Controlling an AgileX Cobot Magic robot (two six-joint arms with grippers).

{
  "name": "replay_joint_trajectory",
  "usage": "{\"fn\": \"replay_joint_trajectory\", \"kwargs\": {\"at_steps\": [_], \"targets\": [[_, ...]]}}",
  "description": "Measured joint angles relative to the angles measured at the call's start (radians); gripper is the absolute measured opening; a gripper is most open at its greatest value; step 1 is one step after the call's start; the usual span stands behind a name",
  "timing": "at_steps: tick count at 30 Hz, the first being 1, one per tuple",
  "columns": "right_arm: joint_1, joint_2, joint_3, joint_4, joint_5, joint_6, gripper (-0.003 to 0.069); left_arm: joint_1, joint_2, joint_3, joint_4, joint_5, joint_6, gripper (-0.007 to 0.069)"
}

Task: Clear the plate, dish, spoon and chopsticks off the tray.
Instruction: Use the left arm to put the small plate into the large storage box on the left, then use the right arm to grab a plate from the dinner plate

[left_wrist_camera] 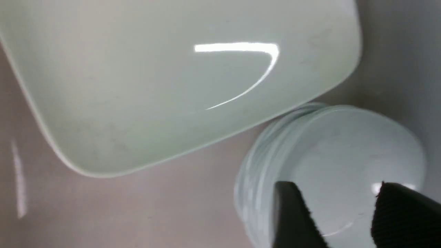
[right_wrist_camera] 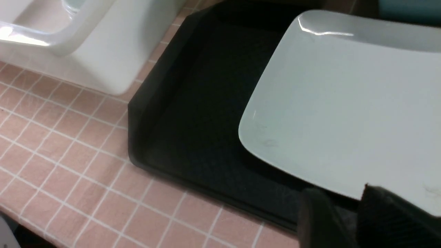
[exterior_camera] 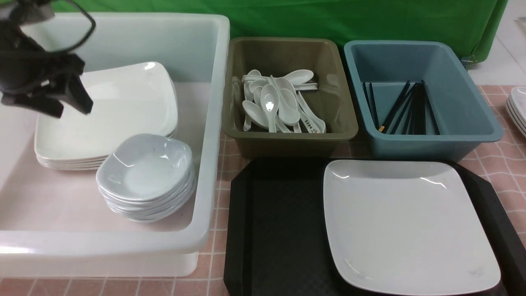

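The plate lies on the right half of the black tray; nothing else is on the tray. In the right wrist view my right gripper is open at the near edge of the plate, with one finger over the rim and the other over the tray. It is out of the front view. My left gripper is open and empty, high over the white tub. The dish tops a stack there, below the left gripper. Spoons fill the olive tub. Chopsticks lie in the blue tub.
The white tub also holds a stack of large plates behind the dishes. Behind the tray stand the olive tub and the blue tub. More plates show at the right edge.
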Motion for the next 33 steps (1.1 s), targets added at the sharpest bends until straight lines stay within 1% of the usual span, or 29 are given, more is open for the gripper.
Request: {"fn": "replay_joint_trajectory", "kwargs": {"at_steps": [2,3,4,6,7,8,12,13,16,20,23,25,26,27,29,32,33], "targets": [[0.0,0.016,0.0,-0.002,0.037,0.022,0.0197,0.0,-0.025,0.002,-0.051,0.004,-0.008,0.0137],[0.0,0.019,0.0,-0.002,0.043,0.025,0.0192,0.0,-0.028,0.003,-0.06,0.004,-0.009,0.0111],[0.0,0.046,0.0,-0.01,0.09,0.047,0.0135,0.0,-0.057,0.02,-0.094,0.003,-0.01,0.0044],[0.0,0.098,0.0,-0.035,0.147,0.073,0.0052,0.0,-0.103,0.063,-0.121,0.004,-0.01,0.0009],[0.0,0.104,0.0,-0.035,0.151,0.075,0.0047,0.0,-0.109,0.069,-0.121,0.004,-0.01,0.0009],[0.0,0.163,0.0,-0.069,0.174,0.098,0.003,0.0,-0.163,0.12,-0.13,0.004,-0.01,0.0001],[0.0,0.293,0.0,-0.122,0.175,0.126,0.003,0.0,-0.28,0.276,-0.162,0.01,-0.01,-0.0003],[0.0,0.3,0.0,-0.123,0.175,0.126,0.003,0.0,-0.286,0.276,-0.166,0.01,-0.01,-0.0003],[0.0,0.387,0.0,-0.131,0.157,0.147,0.003,-0.011,-0.352,0.374,-0.232,0.015,-0.008,-0.0003],[-0.014,0.481,0.0,-0.189,0.136,0.174,0.003,-0.096,-0.394,0.402,-0.235,0.013,-0.007,-0.0003],[-0.076,0.539,0.0,-0.235,0.126,0.185,0.003,-0.176,-0.402,0.403,-0.237,0.011,0.003,-0.0001],[-0.138,0.573,0.0,-0.221,0.108,0.168,0.003,-0.235,-0.402,0.403,-0.227,0.011,0.013,-0.0001],[-0.177,0.591,0.0,-0.199,0.094,0.15,0.003,-0.261,-0.402,0.404,-0.215,0.011,0.012,-0.0001],[-0.194,0.598,0.0,-0.194,0.087,0.141,0.003,-0.27,-0.402,0.404,-0.212,0.01,0.012,-0.0001],[-0.305,0.645,0.0,-0.108,0.047,0.066,0.003,-0.313,-0.402,0.404,-0.179,0.005,0.012,0.0],[-0.416,0.692,0.0,-0.032,-0.002,0.007,0.003,-0.336,-0.403,0.404,-0.169,-0.005,0.012,0.0],[-0.423,0.696,0.0,-0.029,-0.006,0.005,0.003,-0.336,-0.403,0.404,-0.169,-0.005,0.012,0.0]]}}
